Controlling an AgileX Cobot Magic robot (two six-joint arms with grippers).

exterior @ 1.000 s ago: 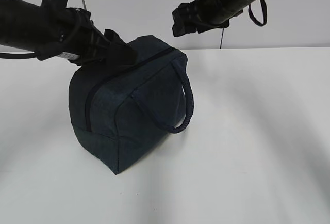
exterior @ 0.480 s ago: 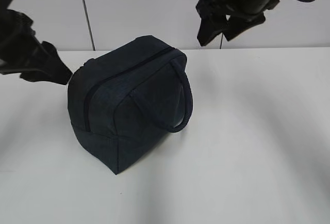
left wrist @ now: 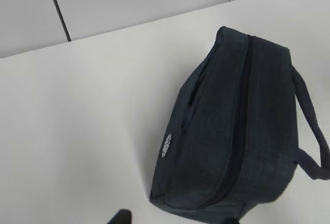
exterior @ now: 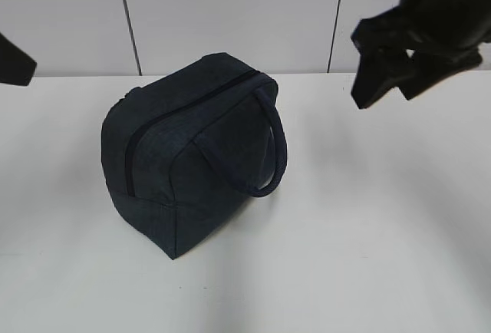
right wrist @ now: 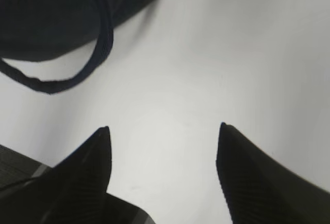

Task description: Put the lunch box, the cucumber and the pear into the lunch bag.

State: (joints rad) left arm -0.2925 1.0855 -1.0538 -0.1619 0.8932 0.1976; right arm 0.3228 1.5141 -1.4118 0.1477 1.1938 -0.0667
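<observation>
Both black fingers of the right claw (right wrist: 162, 131) stand wide apart with only bare white table (right wrist: 232, 53) between them, so this claw is open and holds nothing. From the front camera, the right claw (exterior: 383, 84) hangs in the air up on the right side, well apart from the big boxy dark blue cloth lunch bag (exterior: 192, 149). Lots of open table lies under it and all the way to the right edge. In the right wrist camera, one loop handle (right wrist: 62, 77) of the bag curls onto the table at the top left, away from the fingers. Over on the far left edge of the front picture, only a small black tip of the left claw (exterior: 14, 60) shows, and I cannot tell if it is open or closed. It sits apart from the bag, with bare table in between. The bag stands a bit left of the middle of the table, with one corner pointing at the front camera. Its dark zipper (left wrist: 242, 110) runs along the top and looks shut. A white wall (exterior: 230, 11) with thin dark lines stands behind the table.
</observation>
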